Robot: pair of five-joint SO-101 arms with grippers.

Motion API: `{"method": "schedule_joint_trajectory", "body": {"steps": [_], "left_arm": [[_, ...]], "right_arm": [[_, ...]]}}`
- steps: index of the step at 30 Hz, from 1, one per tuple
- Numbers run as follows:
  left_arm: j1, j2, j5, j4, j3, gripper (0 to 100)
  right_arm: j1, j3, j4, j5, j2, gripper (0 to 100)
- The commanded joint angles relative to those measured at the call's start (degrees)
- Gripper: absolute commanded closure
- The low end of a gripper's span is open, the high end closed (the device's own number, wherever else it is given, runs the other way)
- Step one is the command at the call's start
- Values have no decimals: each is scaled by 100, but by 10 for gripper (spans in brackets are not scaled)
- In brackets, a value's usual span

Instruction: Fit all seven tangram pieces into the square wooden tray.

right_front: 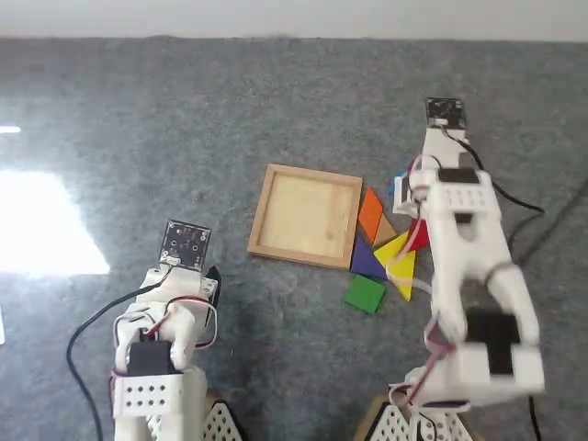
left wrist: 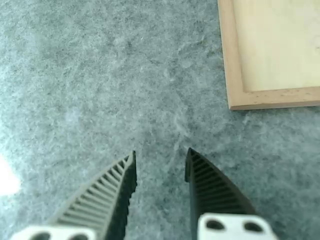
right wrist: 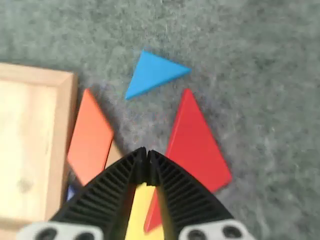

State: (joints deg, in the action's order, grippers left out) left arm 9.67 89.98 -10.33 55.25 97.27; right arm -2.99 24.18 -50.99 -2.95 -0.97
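While the right gripper hovers centre right, fingers together over a yellow triangular piece, the left gripper sits lower left. Its fingers are apart.

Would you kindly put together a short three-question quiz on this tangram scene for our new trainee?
1. True or false: the wooden tray already holds at least one piece.
2. Which piece lies closest beside the tray's rim? A) red triangle B) orange piece C) light blue triangle
3. Fill in the blanks: the left tool, over bare table near a tray corner, is ___; the right tool, over the loose pieces, is ___.

Key: 1 false; 2 B; 3 open, shut.
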Motion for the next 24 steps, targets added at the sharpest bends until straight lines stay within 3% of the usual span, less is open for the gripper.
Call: {"method": "schedule_joint_trajectory", "body": {"steps": [1, 6, 8, 17, 24], "left_arm": [[35, 88, -79, 0, -48, 848], [35, 88, -79, 0, -48, 848], [35, 88, -79, 0, -48, 848], [35, 88, -79, 0, -48, 848], [35, 88, -79, 0, -48, 848]], "right_arm": [[22, -1152, -321, 53, -1121, 969], [40, -1152, -866, -633, -1024, 731], [48, -976, -743, -651, -963, 686], [48, -721, -611, -360, -787, 754], [585, -897, -444, -316, -1385, 753]]}}
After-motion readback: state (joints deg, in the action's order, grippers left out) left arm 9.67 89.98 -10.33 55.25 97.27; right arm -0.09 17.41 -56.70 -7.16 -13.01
